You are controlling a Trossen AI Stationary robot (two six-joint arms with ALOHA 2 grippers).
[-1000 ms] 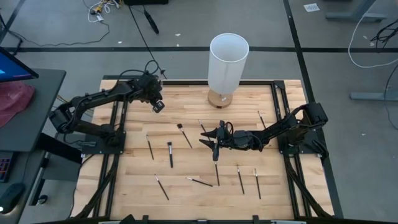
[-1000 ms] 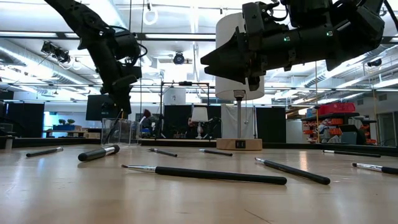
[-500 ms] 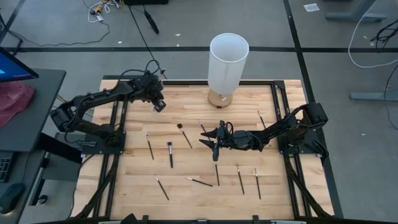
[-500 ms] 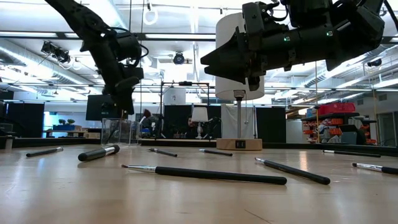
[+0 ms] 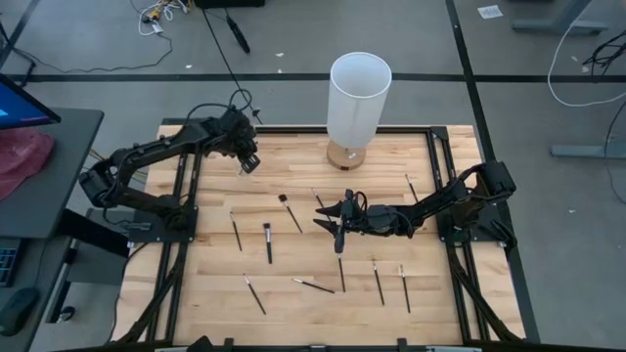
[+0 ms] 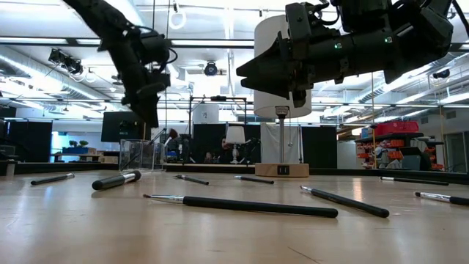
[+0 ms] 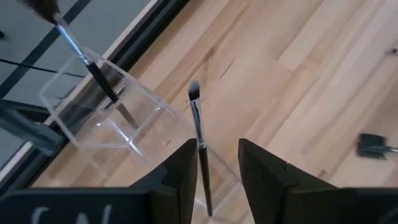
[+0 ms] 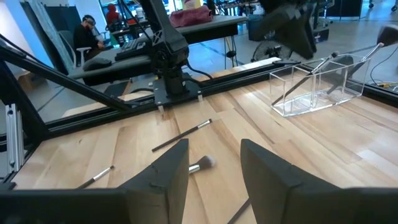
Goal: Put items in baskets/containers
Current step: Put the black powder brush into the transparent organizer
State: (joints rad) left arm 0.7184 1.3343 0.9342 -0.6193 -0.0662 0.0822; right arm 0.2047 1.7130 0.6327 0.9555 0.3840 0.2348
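Left claw [image 7: 214, 165] over clear container [image 7: 106, 109], fingers parted, brush [image 7: 199, 143] between, seemingly loose.

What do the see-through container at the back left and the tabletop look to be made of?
The container looks like clear rigid plastic, possibly acrylic: colourless flat walls with bright, sharp edges, and the brushes inside show through. Glass cannot be ruled out. The tabletop looks like wood, butcher-block style: pale joined strips with visible grain and a smooth, low-sheen finish.

A white cylindrical lamp [image 5: 359, 98] stands on a wooden base at the far edge of the wooden table [image 5: 215, 293]; a seated person [image 8: 83, 34] shows beyond
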